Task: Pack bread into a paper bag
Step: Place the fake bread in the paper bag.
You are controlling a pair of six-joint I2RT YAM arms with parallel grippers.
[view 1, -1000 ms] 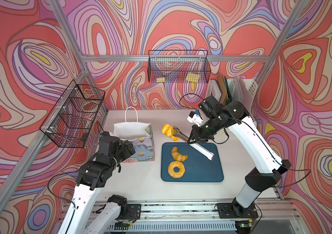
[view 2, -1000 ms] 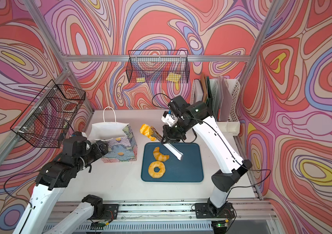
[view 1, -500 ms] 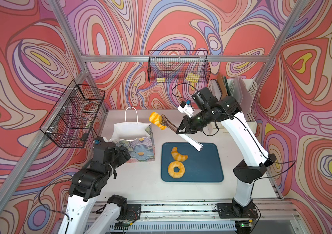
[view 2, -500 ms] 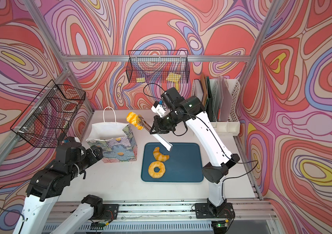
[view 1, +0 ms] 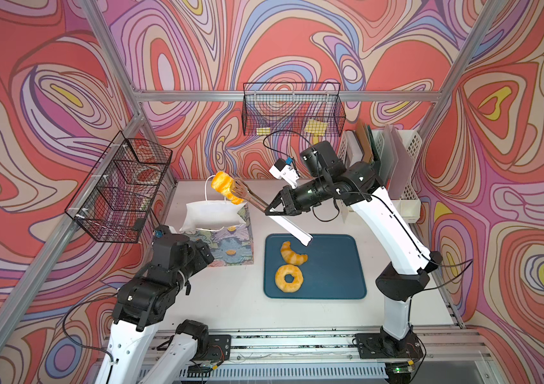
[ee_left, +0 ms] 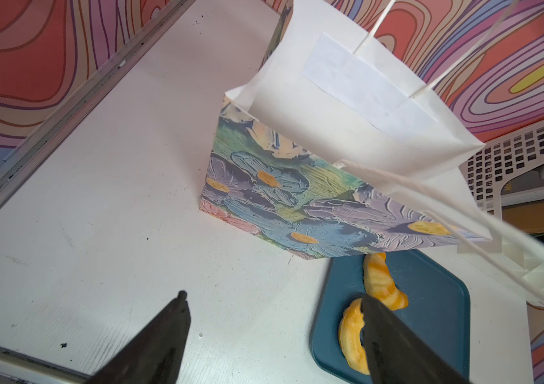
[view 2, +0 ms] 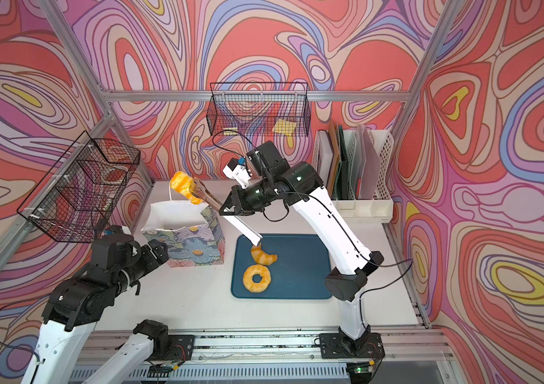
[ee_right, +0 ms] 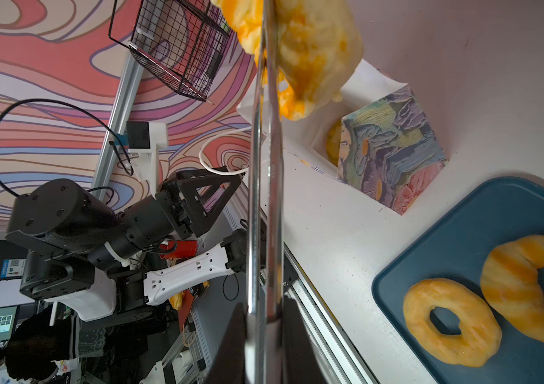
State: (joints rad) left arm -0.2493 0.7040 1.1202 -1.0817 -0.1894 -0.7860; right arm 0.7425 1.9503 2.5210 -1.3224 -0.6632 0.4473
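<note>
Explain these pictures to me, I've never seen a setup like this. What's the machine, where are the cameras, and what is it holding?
This is a robot with two arms working at a white table. Two pictures come from one camera head high up, looking down on everything. The other two come from small cameras on the arms' wrists.

The right gripper is shut on metal tongs. The tongs pinch a striped roll, held in the air about over the mouth of an upright flowered paper bag. The left gripper is open and empty, near the bag but not touching it.

On the table lies a blue tray with a croissant and a ring doughnut. The right wrist view shows a pastry already inside the bag.
</note>
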